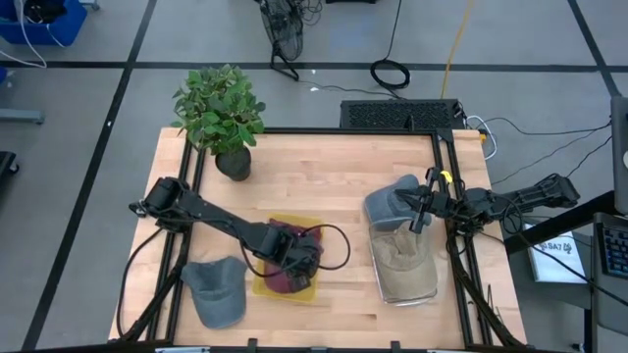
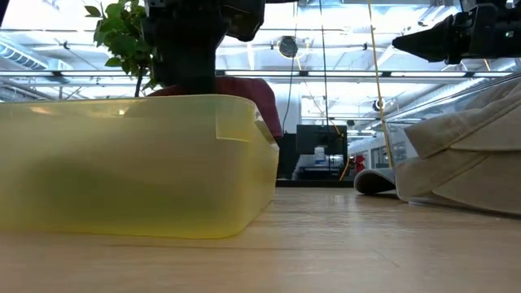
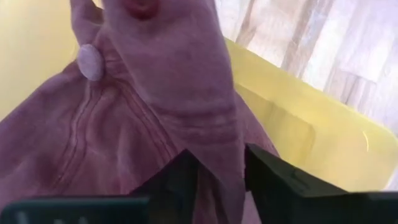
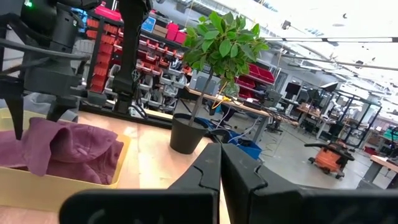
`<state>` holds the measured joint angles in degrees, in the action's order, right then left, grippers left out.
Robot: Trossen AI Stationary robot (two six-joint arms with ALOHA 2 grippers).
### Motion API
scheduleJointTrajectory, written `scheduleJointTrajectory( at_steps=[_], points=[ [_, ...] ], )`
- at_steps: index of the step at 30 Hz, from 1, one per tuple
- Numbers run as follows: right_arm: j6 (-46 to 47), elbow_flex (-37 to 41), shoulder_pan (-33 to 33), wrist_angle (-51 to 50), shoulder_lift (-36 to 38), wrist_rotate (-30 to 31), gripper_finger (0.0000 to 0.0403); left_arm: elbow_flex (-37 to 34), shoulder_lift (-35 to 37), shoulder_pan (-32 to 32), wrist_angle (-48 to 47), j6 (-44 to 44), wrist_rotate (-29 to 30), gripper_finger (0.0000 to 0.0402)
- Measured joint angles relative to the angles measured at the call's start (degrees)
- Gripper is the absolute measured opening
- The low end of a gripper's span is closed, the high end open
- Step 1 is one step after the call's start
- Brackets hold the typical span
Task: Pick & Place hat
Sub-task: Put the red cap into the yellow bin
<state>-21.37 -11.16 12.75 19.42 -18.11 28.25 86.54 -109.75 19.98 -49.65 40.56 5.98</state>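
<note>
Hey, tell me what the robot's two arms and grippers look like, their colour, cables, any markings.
Both arms are dark, jointed and slim. The left arm has a thin black cable looping by its wrist. The right arm carries a yellow band near its gripper. The right gripper has two flat, black, angular fingers.

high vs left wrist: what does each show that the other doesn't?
High only: grey cap on the wooden table, potted green plant, blue-grey cap and tan hat by the right gripper.
Left wrist only: maroon hat's button and a fold between the left gripper's parted fingers.
Both: maroon hat in the yellow plastic tray.
</note>
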Motion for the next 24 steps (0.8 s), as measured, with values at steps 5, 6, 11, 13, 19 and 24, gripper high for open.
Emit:
scheduleJointTrajectory(
  at_steps=[5, 6, 11, 13, 19, 24],
  points=[
    [1.23, 0.0, -0.02, 0.0, 0.0, 0.0, 0.0, 0.96, 0.3, -1.0, -0.78, 1.26, -3.23, 0.0191],
    [1.21, 0.0, -0.02, 0.0, 0.0, 0.0, 0.0, 1.45, 0.63, -1.15, -0.7, 1.22, -4.33, 0.0199],
    [0.94, 0.0, -0.02, 0.0, 0.02, 0.02, 0.0, 4.38, 2.88, -1.26, -3.11, -0.14, -6.28, 0.0224],
    [0.89, 0.0, -0.01, 0.0, 0.0, 0.02, 0.0, 5.94, 4.03, -1.24, -5.2, -2.23, -5.24, 0.0227],
    [1.03, 0.0, -0.02, 0.0, 0.0, 0.0, 0.0, 7.45, 7.9, -1.2, -8.41, -14.12, -2.87, 0.0228],
    [1.03, 0.0, -0.02, -0.02, -0.07, 0.02, 0.0, 7.44, 9.13, -1.25, -11.32, -15.03, -1.2, 0.0227]
  ],
)
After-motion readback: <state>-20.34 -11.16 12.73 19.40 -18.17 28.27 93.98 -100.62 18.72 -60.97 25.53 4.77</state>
